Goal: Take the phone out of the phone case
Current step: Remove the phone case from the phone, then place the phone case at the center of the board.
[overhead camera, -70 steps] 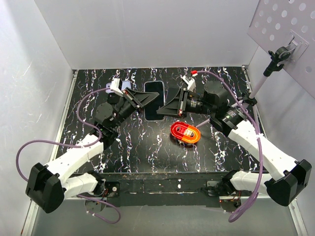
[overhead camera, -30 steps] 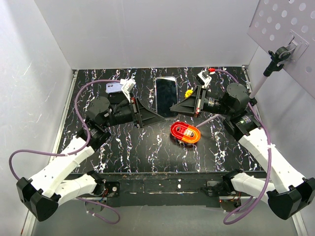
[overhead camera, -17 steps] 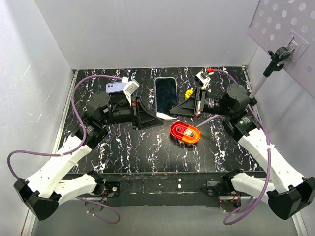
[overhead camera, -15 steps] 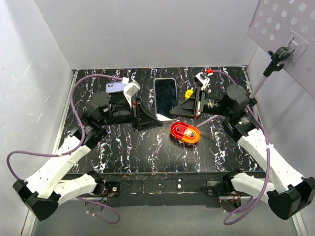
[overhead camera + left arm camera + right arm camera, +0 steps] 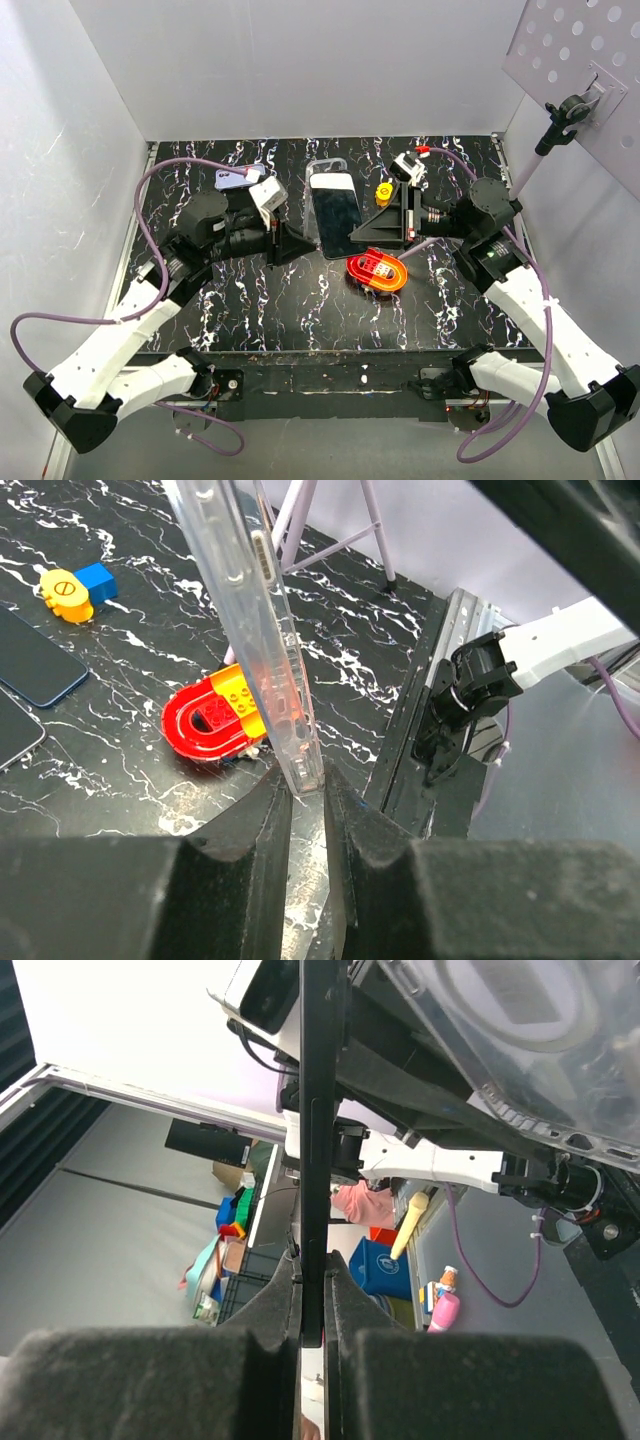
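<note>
The dark phone point(image 5: 336, 215) hangs tilted above the black marbled table point(image 5: 300, 310), held up between both arms. My right gripper point(image 5: 373, 237) is shut on its right edge; in the right wrist view the thin black phone point(image 5: 318, 1110) runs straight up out of the right gripper point(image 5: 313, 1305). The clear phone case point(image 5: 326, 168) shows behind the phone's far end. My left gripper point(image 5: 303, 245) is shut on it. In the left wrist view the see-through case point(image 5: 255, 630) stands edge-on, its lower end between the pads of the left gripper point(image 5: 305, 790). The case point(image 5: 500, 1030) also fills the right wrist view's upper right.
A red horseshoe-shaped toy point(image 5: 376, 269) lies just under the phone's near end. A yellow and blue brick point(image 5: 383, 192) sits at the back right. A purple phone point(image 5: 238, 178) lies at the back left. A dark phone point(image 5: 30, 665) lies flat in the left wrist view.
The left gripper has closed on the case. The phone has been lifted and tilted toward the camera, and the clear case now shows past its far end.
</note>
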Tool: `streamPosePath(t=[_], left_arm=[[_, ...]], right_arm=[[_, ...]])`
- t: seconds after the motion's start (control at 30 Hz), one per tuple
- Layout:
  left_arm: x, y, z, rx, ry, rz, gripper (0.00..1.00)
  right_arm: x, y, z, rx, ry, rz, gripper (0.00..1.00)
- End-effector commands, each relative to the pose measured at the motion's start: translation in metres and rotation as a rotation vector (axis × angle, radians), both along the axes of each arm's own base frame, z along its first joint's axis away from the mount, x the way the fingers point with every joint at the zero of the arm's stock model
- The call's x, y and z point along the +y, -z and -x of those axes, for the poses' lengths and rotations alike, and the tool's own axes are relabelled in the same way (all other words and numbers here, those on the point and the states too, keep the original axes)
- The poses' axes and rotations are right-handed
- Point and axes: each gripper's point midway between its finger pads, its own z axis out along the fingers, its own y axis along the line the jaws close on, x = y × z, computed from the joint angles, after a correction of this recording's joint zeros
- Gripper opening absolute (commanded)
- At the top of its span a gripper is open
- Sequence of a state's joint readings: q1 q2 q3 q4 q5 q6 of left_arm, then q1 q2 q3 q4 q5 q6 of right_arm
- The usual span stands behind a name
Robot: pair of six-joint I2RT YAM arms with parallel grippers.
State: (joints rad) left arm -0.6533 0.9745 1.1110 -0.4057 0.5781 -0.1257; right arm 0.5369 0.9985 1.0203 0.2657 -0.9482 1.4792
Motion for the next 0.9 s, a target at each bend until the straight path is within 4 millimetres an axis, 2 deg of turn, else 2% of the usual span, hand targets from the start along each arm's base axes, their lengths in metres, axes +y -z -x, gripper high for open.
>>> streamPosePath(t=[0.0,0.07,0.13,0.23,0.33,0.4,0.5,0.6,0.7,0.73,0.87], left_arm=[[0.010,-0.020,0.005,0.000,-0.079,0.121,0.00],[0.025,-0.014,-0.012,0.132,-0.279,0.162,0.00],[0.039,0.003,-0.022,0.257,-0.433,0.176,0.00],[0.056,0.035,-0.029,0.445,-0.624,0.191,0.00],[0.076,0.076,-0.038,0.614,-0.843,0.142,0.00],[0.086,0.096,-0.046,0.693,-0.954,0.149,0.00],[0.101,0.114,-0.070,0.792,-1.081,0.244,0.00],[0.124,0.137,-0.099,0.886,-1.216,0.376,0.00],[0.143,0.167,-0.127,0.989,-1.318,0.540,0.00],[0.145,0.178,-0.134,1.016,-1.323,0.574,0.00],[0.151,0.195,-0.175,0.992,-1.329,0.648,0.00]], right_arm=[[0.002,-0.017,-0.006,-0.098,0.029,-0.030,0.01],[0.008,-0.009,-0.014,-0.094,0.036,-0.020,0.01],[0.012,-0.001,-0.023,-0.085,0.050,-0.006,0.01],[0.017,0.001,-0.029,-0.097,0.056,-0.005,0.01],[0.019,-0.005,-0.028,-0.119,0.059,-0.016,0.01],[0.018,-0.003,-0.027,-0.122,0.066,-0.003,0.01],[0.012,0.001,-0.023,-0.139,0.097,0.028,0.01],[0.006,0.008,-0.019,-0.146,0.137,0.059,0.01],[-0.002,0.015,-0.013,-0.150,0.170,0.077,0.01],[-0.004,0.016,-0.010,-0.151,0.176,0.081,0.01],[-0.010,0.026,-0.005,-0.143,0.196,0.112,0.01]])
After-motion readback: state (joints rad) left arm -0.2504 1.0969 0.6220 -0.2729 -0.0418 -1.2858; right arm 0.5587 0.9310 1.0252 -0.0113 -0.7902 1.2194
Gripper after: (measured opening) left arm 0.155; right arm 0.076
